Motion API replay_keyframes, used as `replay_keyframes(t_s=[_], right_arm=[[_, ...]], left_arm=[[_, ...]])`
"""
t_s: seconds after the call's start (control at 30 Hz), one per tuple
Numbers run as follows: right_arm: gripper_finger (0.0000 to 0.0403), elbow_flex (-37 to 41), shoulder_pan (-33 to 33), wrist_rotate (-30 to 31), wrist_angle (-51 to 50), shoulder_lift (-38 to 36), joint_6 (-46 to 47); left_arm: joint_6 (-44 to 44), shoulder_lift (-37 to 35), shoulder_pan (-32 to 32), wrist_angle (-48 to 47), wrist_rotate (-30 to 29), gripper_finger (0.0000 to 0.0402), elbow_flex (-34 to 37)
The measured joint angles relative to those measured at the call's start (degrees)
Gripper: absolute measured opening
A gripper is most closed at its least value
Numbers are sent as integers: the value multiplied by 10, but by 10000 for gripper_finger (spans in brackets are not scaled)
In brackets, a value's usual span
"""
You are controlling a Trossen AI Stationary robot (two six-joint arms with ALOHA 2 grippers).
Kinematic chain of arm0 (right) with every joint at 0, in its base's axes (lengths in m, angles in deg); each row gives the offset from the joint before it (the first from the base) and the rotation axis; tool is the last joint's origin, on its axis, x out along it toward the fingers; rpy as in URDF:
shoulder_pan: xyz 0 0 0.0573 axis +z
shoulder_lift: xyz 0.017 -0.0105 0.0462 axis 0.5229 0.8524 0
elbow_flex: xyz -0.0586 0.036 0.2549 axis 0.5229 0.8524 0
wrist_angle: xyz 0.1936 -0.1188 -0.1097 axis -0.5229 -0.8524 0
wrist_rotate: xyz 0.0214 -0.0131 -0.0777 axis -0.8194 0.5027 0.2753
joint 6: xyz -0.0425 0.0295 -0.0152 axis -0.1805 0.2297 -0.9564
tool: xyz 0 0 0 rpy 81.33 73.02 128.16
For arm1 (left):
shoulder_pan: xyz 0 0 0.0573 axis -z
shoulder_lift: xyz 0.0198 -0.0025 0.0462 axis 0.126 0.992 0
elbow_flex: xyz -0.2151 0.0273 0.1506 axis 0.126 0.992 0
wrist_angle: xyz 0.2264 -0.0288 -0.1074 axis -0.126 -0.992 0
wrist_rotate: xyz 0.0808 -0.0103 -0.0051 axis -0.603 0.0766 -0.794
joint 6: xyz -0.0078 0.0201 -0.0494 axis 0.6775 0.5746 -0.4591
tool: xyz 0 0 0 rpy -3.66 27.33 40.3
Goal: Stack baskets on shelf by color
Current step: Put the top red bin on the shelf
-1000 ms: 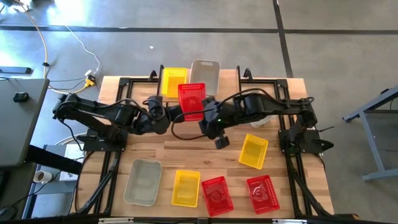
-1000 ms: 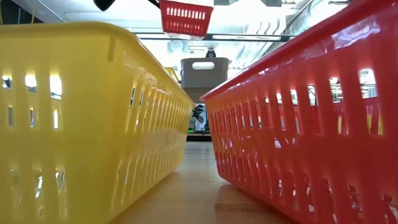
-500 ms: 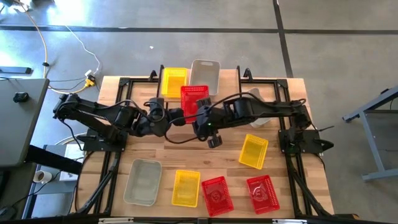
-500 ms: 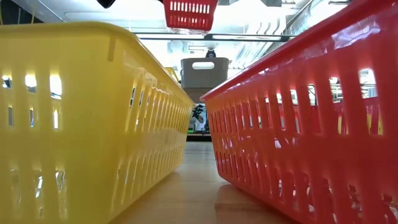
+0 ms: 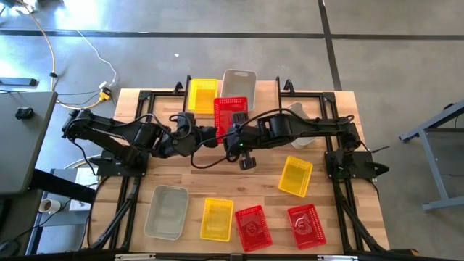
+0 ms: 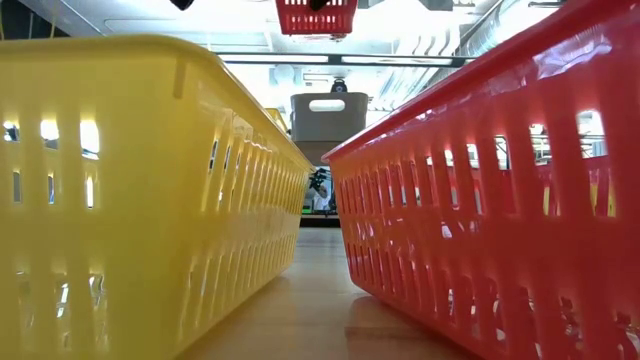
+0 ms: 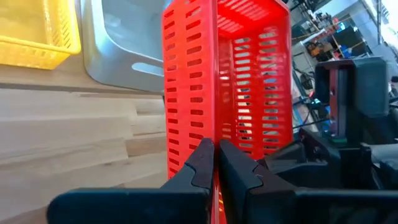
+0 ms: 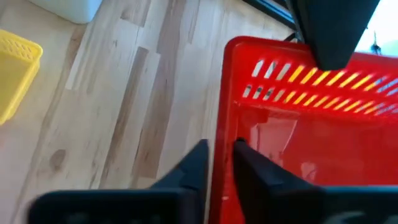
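Note:
A red basket (image 5: 230, 114) hangs in the air above the table's middle, between my two grippers. My left gripper (image 5: 212, 134) is shut on it from the left; its own view shows the shut fingers (image 7: 215, 158) at the basket's edge. My right gripper (image 5: 233, 136) comes at it from the right and near side, its fingers (image 8: 221, 165) closing on a wall. At the far edge a yellow basket (image 5: 203, 94) and a grey-white basket (image 5: 239, 83) stand side by side on the shelf (image 6: 316, 152). My left gripper pinches the red basket's edge where a slotted side wall (image 7: 186, 124) ends, between its two shut fingers. The fingers come slanting from the table's left. The basket is lifted clear and held about upright, its opening facing up. My right gripper has one finger (image 8: 196, 165) outside a wall of the red basket and one finger (image 8: 252, 168) inside, with the wall's rim (image 8: 229, 134) between them. It comes slanting down from the table's near right. The basket is clear of the table.
Along the near edge lie a grey-white basket (image 5: 167, 212), a yellow one (image 5: 217, 219) and two red ones (image 5: 253, 228) (image 5: 306, 225). Another yellow basket (image 5: 296, 175) lies right of centre. A pale basket (image 5: 301, 129) shows under the right arm.
My right gripper has gone toward the table's left and down to the red basket. The basket, still in my left gripper, has turned squarer to the table and drifted a little toward the right; in the low view it shows higher.

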Motion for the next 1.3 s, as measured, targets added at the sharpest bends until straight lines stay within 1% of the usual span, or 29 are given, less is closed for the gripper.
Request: replay_keyframes(t_s=[0.03,0.1,0.2,0.27,0.53,0.7,0.83,0.97,1.2,1.3], right_arm=[[20,0,0,1,-1,0,3],[8,0,0,3,0,0,12],[14,0,0,9,0,0,28],[5,0,0,8,-1,-1,34],[1,0,1,4,-15,-1,95],[0,0,3,0,-39,-1,144],[0,0,14,8,-53,-1,179],[0,0,29,8,-67,-1,212],[0,-6,49,8,-80,-3,283],[0,-13,56,21,-93,-3,321]], left_arm=[[6,0,0,-1,0,1,0],[18,0,-1,-2,-3,5,0],[36,0,-2,-2,-6,18,0],[57,0,-6,-2,-3,30,0],[135,-2,-22,-1,38,94,0],[193,-8,-32,0,40,133,0],[241,-23,-41,0,40,156,0],[299,-35,-52,-1,40,163,0],[391,-73,-79,-1,40,158,0],[433,-94,-92,-1,42,157,0]])
